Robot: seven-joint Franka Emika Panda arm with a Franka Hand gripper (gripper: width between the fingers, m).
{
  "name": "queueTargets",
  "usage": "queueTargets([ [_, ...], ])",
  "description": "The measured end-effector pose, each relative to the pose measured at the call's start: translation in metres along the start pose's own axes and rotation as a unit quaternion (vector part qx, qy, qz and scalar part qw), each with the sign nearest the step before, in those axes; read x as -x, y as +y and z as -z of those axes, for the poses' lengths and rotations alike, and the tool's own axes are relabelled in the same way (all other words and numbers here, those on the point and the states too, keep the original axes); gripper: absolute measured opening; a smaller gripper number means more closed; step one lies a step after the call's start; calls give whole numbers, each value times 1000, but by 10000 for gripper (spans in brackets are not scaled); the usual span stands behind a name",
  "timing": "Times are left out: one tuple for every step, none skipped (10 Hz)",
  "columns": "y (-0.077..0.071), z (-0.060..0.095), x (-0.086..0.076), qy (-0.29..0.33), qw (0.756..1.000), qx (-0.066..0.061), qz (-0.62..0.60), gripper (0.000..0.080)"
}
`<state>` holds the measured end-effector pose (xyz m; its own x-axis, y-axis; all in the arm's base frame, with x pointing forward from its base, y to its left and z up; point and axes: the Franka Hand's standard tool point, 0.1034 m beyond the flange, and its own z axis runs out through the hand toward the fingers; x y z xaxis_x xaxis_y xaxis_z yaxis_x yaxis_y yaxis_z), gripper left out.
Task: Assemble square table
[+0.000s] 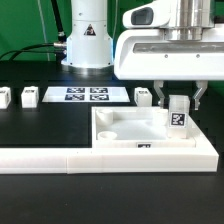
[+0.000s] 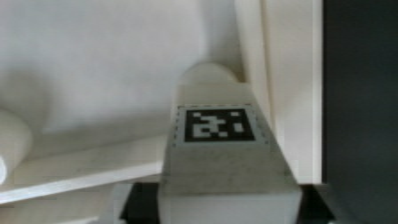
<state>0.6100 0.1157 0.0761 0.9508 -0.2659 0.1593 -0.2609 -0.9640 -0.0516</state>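
Gripper (image 1: 181,98) jaws straddle the leg block (image 1: 178,113), square table (image 1: 120,143) just below them, can't tell if they're pinching, so keep it centred between them and upright.

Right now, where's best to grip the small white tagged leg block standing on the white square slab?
Grip the small white tagged leg block by its upper part, across opposite sides, from straight above: it stands upright on the white square plastic slab, its top is free, and the gripper straddles it.
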Motion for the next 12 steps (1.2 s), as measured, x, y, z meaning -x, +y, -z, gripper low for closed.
queueTargets([
  [3,0,-2,1,999,2,-50,289],
  [5,0,-3,2,996,5,-93,289],
  [10,0,-3,2,991,12,-133,289],
  [14,0,-2,4,987,21,-159,292],
  [17,0,-1,7,981,28,-190,292],
  [22,1,-1,10,974,33,-224,297],
  [27,1,-1,13,966,39,-256,297],
  [29,1,-1,13,965,40,-258,302],
  [28,1,-1,13,965,39,-257,302],
  [28,2,-1,13,967,39,-250,487],
  [25,6,-3,14,974,35,-225,613],
  [21,15,-4,13,980,30,-196,638],
])
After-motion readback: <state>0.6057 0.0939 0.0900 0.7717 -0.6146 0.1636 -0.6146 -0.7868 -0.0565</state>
